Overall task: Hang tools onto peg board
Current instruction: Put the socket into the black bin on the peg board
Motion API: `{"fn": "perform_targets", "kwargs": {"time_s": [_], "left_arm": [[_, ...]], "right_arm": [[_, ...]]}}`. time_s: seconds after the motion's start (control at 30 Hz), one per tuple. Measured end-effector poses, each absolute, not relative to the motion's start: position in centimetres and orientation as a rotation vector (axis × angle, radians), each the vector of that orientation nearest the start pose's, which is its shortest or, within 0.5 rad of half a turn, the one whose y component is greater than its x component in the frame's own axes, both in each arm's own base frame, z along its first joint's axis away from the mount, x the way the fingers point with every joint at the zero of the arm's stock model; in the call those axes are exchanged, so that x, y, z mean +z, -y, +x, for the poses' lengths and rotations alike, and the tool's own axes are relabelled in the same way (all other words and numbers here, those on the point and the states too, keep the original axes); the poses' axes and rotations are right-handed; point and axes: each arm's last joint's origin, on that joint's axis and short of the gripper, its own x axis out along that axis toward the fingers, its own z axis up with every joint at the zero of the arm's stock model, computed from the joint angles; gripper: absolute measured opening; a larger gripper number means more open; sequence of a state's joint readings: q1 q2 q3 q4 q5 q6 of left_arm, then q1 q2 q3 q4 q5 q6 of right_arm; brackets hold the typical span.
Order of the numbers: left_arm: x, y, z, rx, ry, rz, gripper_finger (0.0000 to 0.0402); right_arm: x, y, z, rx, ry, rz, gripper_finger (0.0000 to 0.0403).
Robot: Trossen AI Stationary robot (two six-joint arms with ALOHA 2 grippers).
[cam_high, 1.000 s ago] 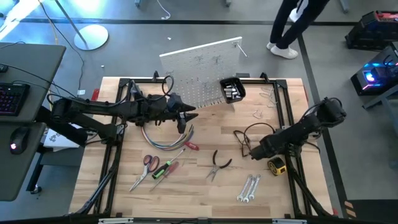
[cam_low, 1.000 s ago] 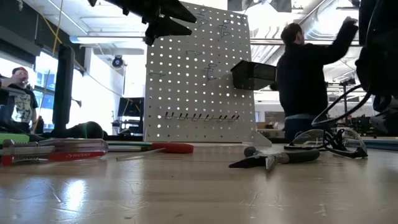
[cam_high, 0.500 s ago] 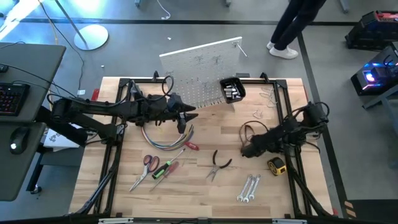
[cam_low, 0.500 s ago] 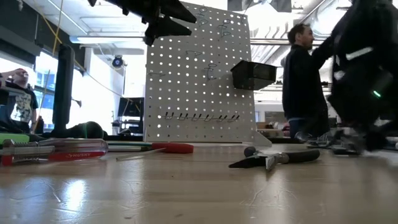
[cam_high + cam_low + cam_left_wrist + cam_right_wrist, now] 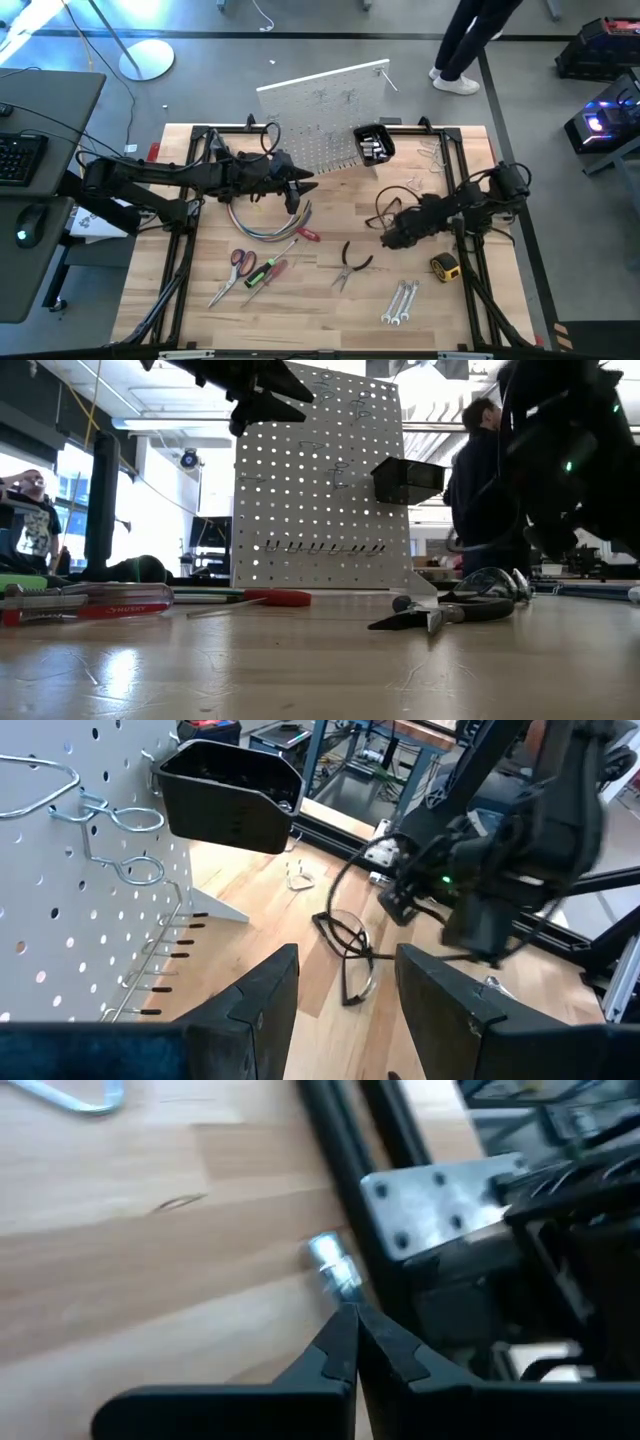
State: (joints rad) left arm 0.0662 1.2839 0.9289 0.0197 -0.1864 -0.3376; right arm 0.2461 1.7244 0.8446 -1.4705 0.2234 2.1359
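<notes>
Bare wood lies open across the middle of the light wooden desk (image 5: 330, 215) before the white perforated peg board (image 5: 325, 115). Crowding it: the curved bundle of coloured cables (image 5: 262, 228), black-handled pliers (image 5: 350, 265), and the right arm's looping black cable (image 5: 392, 210).

We see the left arm stretched horiz. across the left-centre of the high view, its left gripper (image 5: 303, 188) near frame centre, fingers (image 5: 255, 1005) parted w/ nothing between. Right arm sits folded low, centre-right; right gripper (image 5: 385, 236) points toward the frame's right, fingers (image 5: 340, 1345) pressed together, empty.
</notes>
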Motion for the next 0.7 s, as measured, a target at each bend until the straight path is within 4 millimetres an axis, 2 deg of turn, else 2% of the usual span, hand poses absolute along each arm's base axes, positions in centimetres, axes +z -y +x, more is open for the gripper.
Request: {"fn": "perform_targets", "kwargs": {"time_s": [0.23, 0.43, 0.7], "left_arm": [[29.6, -2.4, 28.6, 0.305, -0.289, -0.312, 0.0163], [29.6, -2.4, 28.6, 0.304, -0.294, -0.304, 0.0163], [29.5, -2.4, 28.5, 0.294, -0.310, -0.233, 0.0163]], "right_arm": [[12.1, -2.2, 17.8, -2.078, -1.086, 0.682, 0.0000], [11.6, -0.2, 18.2, -2.215, -0.995, 0.676, 0.0000], [10.3, 1.4, 18.2, -2.330, -1.043, 0.647, 0.0000]]}}
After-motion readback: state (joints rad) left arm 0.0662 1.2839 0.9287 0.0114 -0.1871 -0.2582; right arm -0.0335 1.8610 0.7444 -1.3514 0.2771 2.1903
